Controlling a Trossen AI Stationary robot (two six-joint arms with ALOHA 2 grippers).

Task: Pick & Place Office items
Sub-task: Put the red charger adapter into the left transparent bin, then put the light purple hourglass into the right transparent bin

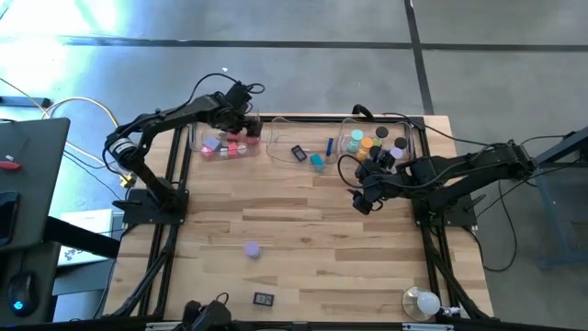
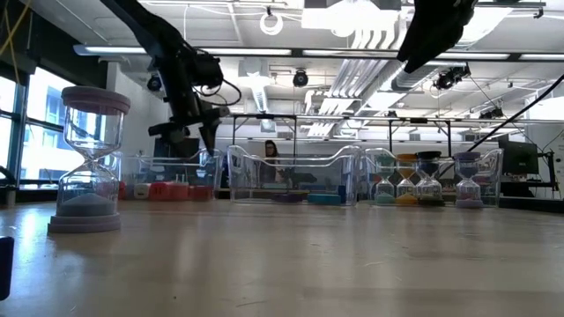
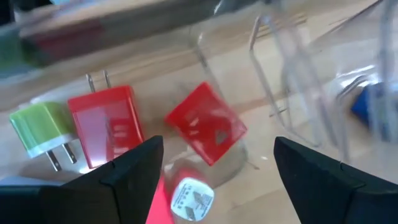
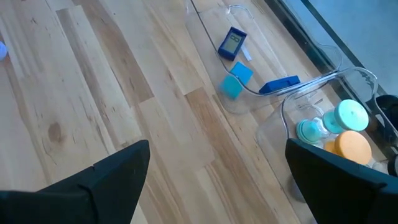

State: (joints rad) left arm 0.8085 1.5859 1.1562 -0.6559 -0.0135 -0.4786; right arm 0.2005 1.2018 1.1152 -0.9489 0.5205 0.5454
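Nearest the low camera, at the left of its frame, a lavender hourglass (image 2: 88, 158) stands alone on the bare wood, apparently awaiting collection. Further back at upper left of the high view, the left gripper (image 1: 241, 117) hovers over the left tray (image 1: 197, 145), fingers spread and empty above a tilted red plug block (image 3: 205, 123), which looks just dropped among sorted red and green adapters. Right of centre, the right gripper (image 1: 366, 198) hangs wide and empty beside the right tray (image 1: 418, 138) of round-capped hourglasses, probably waiting.
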